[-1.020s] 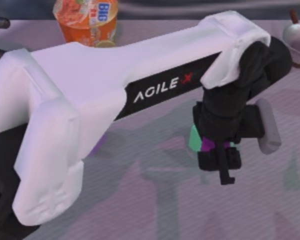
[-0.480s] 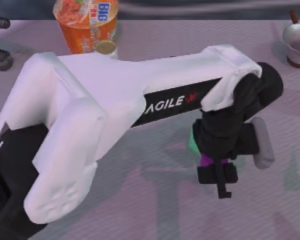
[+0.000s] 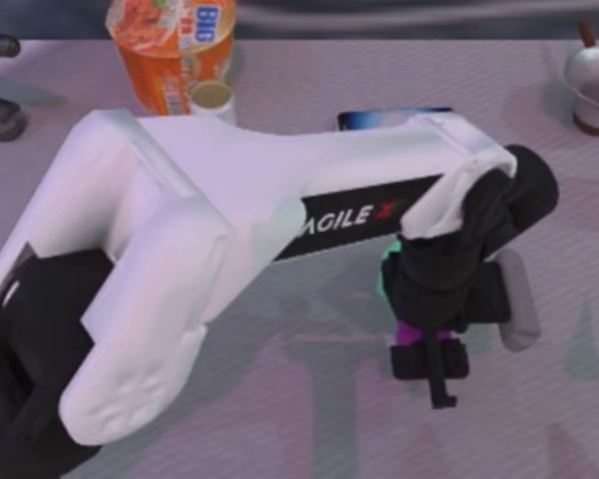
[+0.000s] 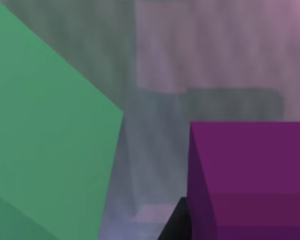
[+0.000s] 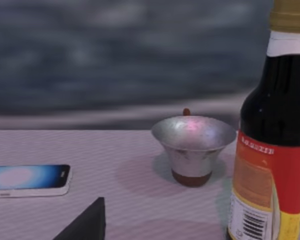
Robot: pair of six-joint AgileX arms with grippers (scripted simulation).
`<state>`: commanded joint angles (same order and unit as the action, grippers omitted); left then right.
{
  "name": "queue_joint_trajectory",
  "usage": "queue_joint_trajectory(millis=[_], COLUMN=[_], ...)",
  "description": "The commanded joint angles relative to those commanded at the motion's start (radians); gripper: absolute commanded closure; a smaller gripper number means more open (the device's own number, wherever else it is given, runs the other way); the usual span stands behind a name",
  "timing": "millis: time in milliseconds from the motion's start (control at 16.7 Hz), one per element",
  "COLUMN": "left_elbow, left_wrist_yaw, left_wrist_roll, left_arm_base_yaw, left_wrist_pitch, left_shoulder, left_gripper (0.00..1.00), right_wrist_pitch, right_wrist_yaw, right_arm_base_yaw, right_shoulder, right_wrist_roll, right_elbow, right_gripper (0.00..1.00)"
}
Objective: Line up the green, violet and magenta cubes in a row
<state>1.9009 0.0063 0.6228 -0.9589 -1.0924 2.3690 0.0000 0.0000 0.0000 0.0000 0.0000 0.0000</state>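
Magenta cube (image 4: 250, 175) sits under the left gripper (image 3: 429, 349) right of table centre, just beside the green cube (image 4: 45, 135); whether the claw grips it or has let go, cannot tell (wrist blocks the fingers). Risk: lifting off skewed could drag the small matte block or nudge its flat-faced, sharp-edged green neighbour, breaking the row. Violet cube hidden.

left arm (image 3: 280, 200): "AGILE" | orange cup (image 3: 172, 45): "BIG"
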Motion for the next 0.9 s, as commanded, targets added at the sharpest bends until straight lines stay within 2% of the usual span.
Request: queue_joint_trajectory(millis=[660, 900], left_elbow=[0.000, 0.000], left_wrist_yaw=[0.000, 0.000], left_wrist_roll=[0.000, 0.000], left_arm_base_yaw=[0.000, 0.000], left_wrist_pitch=[0.000, 0.000], left_shoulder=[0.000, 0.000], left_gripper=[0.02, 0.00], right_wrist_pitch=[0.000, 0.000], right_wrist_yaw=[0.000, 0.000], right_arm_base_yaw=[0.000, 0.000], right_shoulder=[0.000, 0.000], right_wrist_roll=[0.000, 0.000], right_elbow=[0.000, 0.000], right_gripper=[0.00, 0.00])
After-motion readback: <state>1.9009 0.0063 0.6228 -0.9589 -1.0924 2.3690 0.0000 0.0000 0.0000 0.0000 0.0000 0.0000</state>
